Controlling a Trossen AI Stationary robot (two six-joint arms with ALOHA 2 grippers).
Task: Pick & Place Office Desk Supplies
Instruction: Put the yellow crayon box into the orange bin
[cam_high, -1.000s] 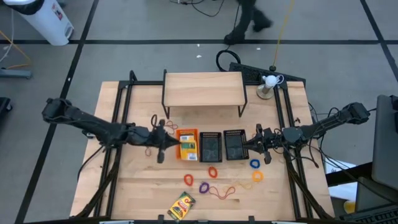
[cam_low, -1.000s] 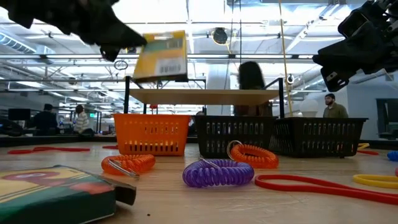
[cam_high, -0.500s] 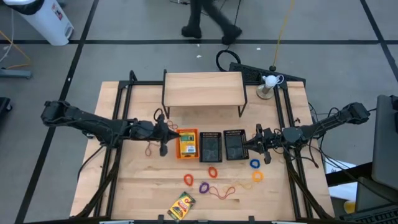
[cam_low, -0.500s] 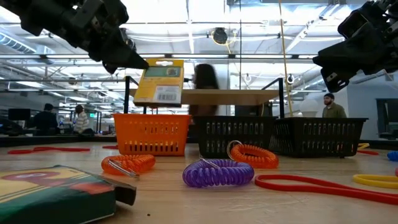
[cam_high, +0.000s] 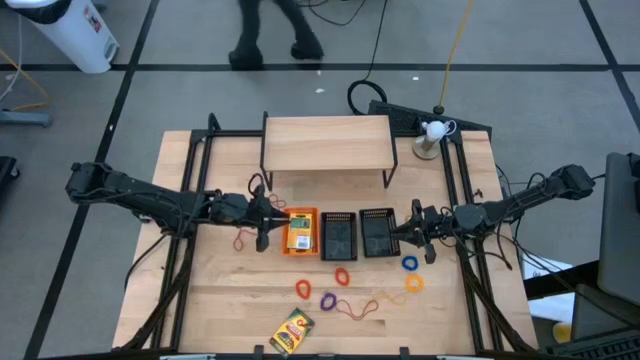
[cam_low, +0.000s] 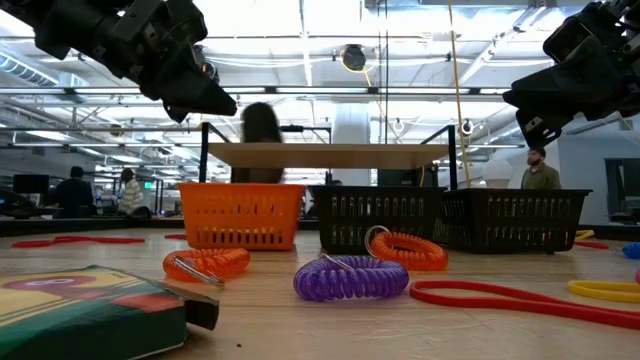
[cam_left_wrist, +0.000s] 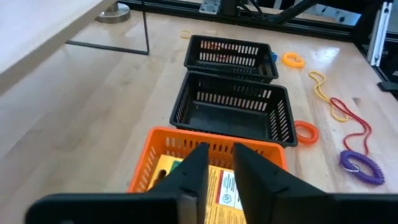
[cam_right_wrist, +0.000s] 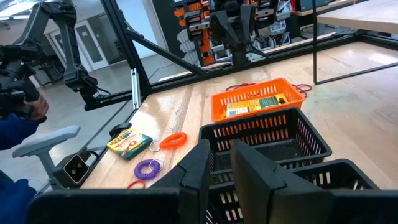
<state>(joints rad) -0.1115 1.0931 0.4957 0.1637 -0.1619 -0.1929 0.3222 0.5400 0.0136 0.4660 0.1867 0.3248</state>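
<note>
1. One crayon box (cam_high: 299, 233) lies inside the orange tray (cam_high: 300, 214); that placement looks done. Left claw (cam_high: 263, 213) hovers just beside that tray, above the surface (cam_high: 200, 300), fingers a narrow slit apart with nothing between them.
2. Second crayon box (cam_high: 292, 331) lies flat near the surface's front edge, well apart from the trays. Not yet picked.
3. Two black mesh trays: middle one (cam_high: 338, 235) looks empty; the one nearest the right arm (cam_high: 377, 232) looks empty too, with something small and reddish outside seen through its mesh in the left wrist view, can't identify it.
4. Right claw (cam_high: 412, 231) hangs just beside that tray, fingers nearly together, holding nothing.
5. Loose loops in front of the trays: orange coil (cam_high: 304, 289), purple coil (cam_high: 327, 300), orange ring (cam_high: 343, 275), blue ring (cam_high: 409, 264), yellow ring (cam_high: 414, 283), a tangle of thin red and yellow bands (cam_high: 358, 308). One more thin band (cam_high: 240, 240) lies under the left arm.
6. Count: 2 crayon boxes, 3 trays, roughly 10 loops or bands.
7. Judgement: early. One item binned, most supplies left out.
</note>
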